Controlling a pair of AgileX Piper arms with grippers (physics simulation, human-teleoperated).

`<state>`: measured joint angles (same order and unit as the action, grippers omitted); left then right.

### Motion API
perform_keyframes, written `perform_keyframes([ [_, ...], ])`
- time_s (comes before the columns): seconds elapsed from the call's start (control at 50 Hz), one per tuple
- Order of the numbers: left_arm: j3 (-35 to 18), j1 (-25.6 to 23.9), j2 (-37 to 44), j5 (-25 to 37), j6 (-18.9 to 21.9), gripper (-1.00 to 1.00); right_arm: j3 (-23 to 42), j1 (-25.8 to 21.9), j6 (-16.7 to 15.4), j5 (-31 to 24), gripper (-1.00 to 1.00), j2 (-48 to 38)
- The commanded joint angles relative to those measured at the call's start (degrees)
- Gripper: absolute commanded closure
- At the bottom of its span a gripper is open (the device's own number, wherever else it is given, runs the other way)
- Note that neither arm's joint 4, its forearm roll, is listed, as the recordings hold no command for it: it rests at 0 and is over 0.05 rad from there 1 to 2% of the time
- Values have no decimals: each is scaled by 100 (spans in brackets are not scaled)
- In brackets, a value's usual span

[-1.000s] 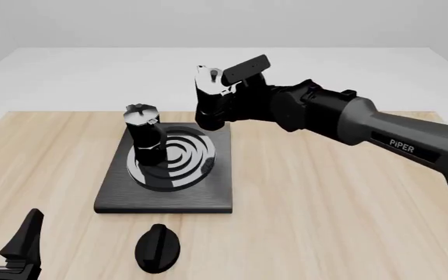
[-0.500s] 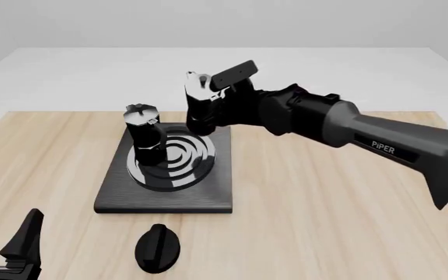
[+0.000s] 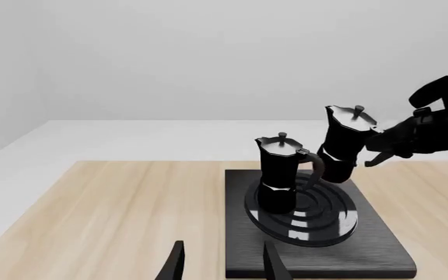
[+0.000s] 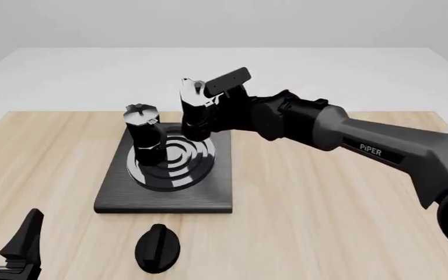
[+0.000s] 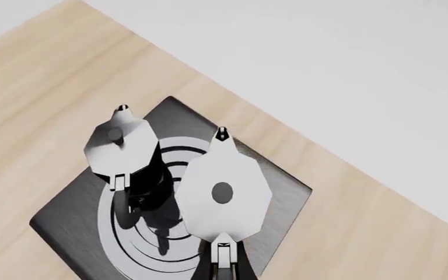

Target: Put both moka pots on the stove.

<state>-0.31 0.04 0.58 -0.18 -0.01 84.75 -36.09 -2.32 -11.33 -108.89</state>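
Pale wood surface (image 4: 325,221) under grey walls. In the front view we see one moka pot (image 4: 143,133) at the stove's (image 4: 165,186) nine o'clock — the right pincer (image 4: 212,108) clamps the second moka pot (image 4: 194,111) above its far edge. In the left wrist view, the left pincer (image 3: 220,265) stands apart.

— Moka pots? Two: one moka pot (image 4: 143,135) upright on the rings, a second moka pot (image 4: 194,111) aloft over the far part of the slab.
— Stoves? One stove (image 4: 123,196).
— Round black knobs? One knob (image 4: 157,247) on the wooden table (image 4: 325,221).
— Arms in view? Two: left gripper (image 4: 6,239), right gripper (image 4: 217,93).
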Motion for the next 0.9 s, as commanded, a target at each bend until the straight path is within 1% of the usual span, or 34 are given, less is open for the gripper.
perform_keyframes([
  [0.02,0,0,-1,0,1,-100,132,-79,114,87,100,69],
  [0.3,0,1,0,0,1,-100,117,-125,119,109,100,-2],
  [0.9,0,0,0,0,-1,-100,104,-134,-59,76,100,-179],
])
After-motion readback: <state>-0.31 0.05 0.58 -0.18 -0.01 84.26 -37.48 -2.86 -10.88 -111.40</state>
